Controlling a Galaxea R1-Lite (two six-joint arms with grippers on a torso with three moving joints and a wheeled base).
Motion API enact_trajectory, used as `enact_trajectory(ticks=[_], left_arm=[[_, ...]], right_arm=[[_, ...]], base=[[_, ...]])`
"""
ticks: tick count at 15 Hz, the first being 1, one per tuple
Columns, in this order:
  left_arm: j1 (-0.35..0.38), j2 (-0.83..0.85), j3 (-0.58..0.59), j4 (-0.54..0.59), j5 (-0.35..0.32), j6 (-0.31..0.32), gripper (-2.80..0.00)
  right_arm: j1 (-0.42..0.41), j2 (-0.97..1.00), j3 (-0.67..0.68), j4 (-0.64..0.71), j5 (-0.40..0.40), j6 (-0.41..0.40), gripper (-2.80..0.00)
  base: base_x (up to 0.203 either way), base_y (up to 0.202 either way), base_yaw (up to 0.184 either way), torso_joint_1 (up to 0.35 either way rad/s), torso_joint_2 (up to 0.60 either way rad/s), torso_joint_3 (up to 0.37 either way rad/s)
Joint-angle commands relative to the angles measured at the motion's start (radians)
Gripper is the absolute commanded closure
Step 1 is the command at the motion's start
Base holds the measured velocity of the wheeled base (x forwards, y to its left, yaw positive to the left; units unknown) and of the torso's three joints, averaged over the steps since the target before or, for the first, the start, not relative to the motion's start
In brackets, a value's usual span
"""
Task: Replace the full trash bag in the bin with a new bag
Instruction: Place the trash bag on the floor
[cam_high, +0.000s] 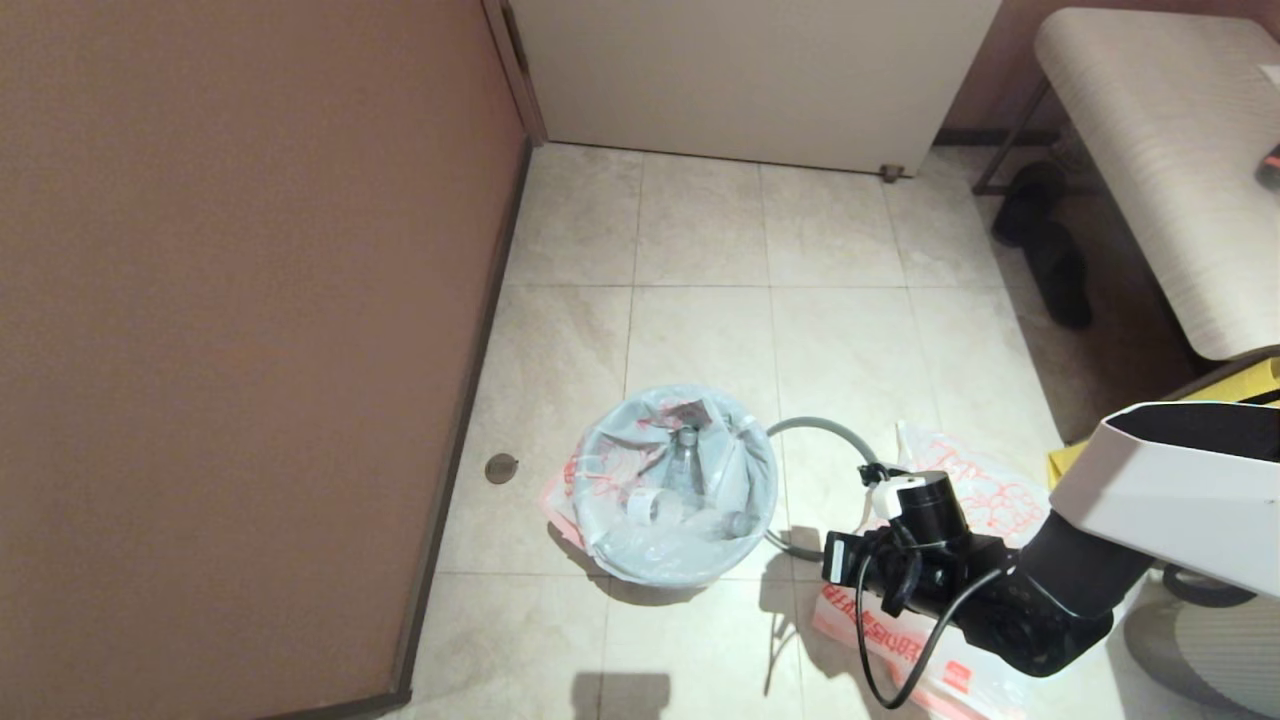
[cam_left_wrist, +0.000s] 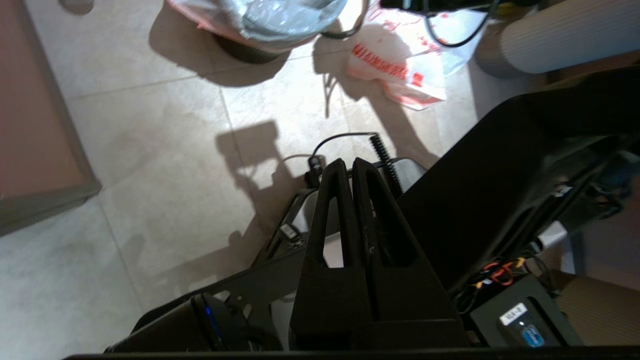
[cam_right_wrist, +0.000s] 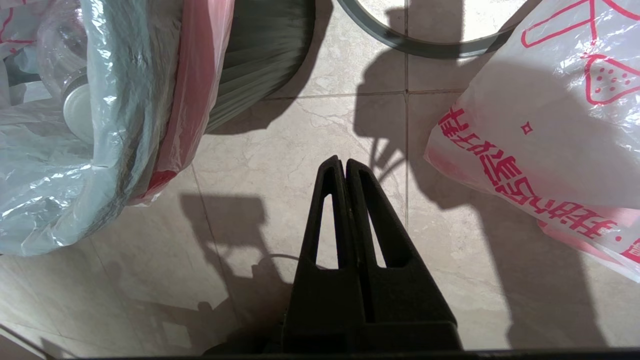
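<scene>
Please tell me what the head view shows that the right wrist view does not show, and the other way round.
Only the head view shows the brown wall, the white door, the dark slippers and the floor drain.

Only the right wrist view shows the right gripper up close, shut and empty over bare tile.

Both show the full bag in the bin, the grey ring lying on the floor and the new bag.
</scene>
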Motion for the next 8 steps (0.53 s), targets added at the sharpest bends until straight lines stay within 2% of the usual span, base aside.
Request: enact_trajectory(ticks=[1,3,4,5,6,7,8], left_arm=[[0.024,-0.048,0.075,-0.01,0.024,0.009,0.0],[0.032,-0.049,0.166,-0.132,0.145,0.019,0.0],[0.025,-0.049,0.191,-0.194,0.171,0.041,0.0],[-0.02,-0.048,0.192,-0.192,0.175,0.054,0.0],[-0.105,-0.048,0.192,-0.179,0.185,0.058,0.0],[-0.171,-0.046,0.2,-0.175,0.216,0.055,0.0],[-0.204,-0.046,0.232,-0.201,0.256,0.042,0.0]], right_arm=[[0.0,0.0,0.0,-0.005,0.0,0.003,0.0],[0.001,0.0,0.0,-0.005,0.0,0.003,0.0],[0.001,0.0,0.0,-0.005,0.0,0.003,0.0],[0.001,0.0,0.001,-0.005,0.0,0.003,0.0],[-0.001,0.0,0.0,-0.005,0.0,0.003,0.0],[-0.001,0.0,0.0,-0.005,0.0,0.003,0.0],[-0.001,0.001,0.0,-0.005,0.0,0.003,0.0]], base=[[0.0,0.0,0.0,0.0,0.0,0.0],[0.0,0.0,0.0,0.0,0.0,0.0],[0.0,0.0,0.0,0.0,0.0,0.0],[0.0,0.0,0.0,0.0,0.0,0.0],[0.0,0.0,0.0,0.0,0.0,0.0],[0.0,0.0,0.0,0.0,0.0,0.0],[0.0,0.0,0.0,0.0,0.0,0.0]])
